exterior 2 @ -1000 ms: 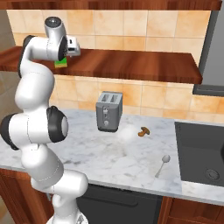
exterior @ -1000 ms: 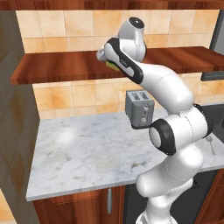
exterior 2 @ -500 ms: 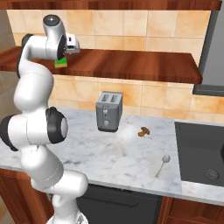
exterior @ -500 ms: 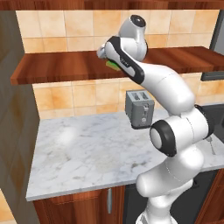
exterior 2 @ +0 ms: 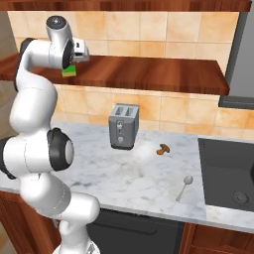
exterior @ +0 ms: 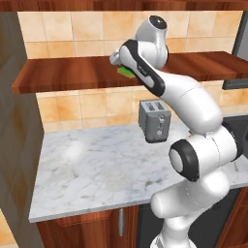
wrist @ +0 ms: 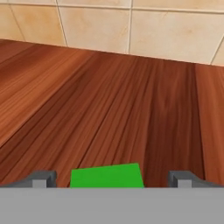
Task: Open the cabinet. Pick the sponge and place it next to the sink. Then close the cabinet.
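Straddling flat green sponge [wrist: 106, 176] on grained wood cabinet [wrist: 131, 109] plank, fingers [wrist: 43, 178] wide apart, ungripped.

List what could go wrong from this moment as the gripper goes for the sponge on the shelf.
1. In the hand view the gripper straddles the sponge with a gap on both sides; the block sits off-centre, so closing may skew it.
2. The sponge lies flat on the cabinet shelf, so low fingertips may scrape wood.
3. The toaster stands below the route toward the sink; a weak grip could drop the sponge there.
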Available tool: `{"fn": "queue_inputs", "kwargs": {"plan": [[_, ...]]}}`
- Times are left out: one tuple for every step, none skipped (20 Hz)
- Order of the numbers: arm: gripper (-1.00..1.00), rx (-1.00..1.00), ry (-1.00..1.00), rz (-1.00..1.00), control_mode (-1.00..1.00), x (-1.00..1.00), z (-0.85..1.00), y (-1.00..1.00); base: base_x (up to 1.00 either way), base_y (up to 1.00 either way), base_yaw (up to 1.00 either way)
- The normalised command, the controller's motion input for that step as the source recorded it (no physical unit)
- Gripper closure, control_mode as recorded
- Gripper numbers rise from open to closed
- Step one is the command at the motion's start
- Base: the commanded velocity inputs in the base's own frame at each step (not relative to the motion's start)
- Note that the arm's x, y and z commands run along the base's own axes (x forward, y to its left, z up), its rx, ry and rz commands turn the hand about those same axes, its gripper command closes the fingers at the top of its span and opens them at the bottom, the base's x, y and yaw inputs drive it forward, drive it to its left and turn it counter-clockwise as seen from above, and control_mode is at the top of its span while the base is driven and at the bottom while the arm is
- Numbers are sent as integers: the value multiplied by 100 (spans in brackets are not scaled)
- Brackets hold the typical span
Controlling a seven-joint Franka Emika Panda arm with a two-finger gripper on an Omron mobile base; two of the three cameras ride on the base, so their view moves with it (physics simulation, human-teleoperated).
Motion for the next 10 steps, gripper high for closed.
{"fn": "queue_inputs", "kwargs": {"plan": [[-100,2,0,0,-100,-23,-1,0,0,0,0],[-100,2,0,0,-100,-23,-5,0,0,0,0],[-100,1,0,0,-100,-24,-7,0,0,0,0],[-100,1,0,0,-100,-22,-13,-1,0,0,0],[-100,1,0,0,-100,-17,-15,-7,0,0,0],[-100,1,0,0,-100,-13,-19,-9,0,0,0],[-100,0,0,0,-100,-10,-21,-10,0,0,0],[-100,1,0,0,-100,-5,-23,-13,0,0,0],[-100,1,0,0,-100,-2,-25,-12,0,0,0],[-100,1,0,0,-100,0,-26,-13,0,0,0]]}}
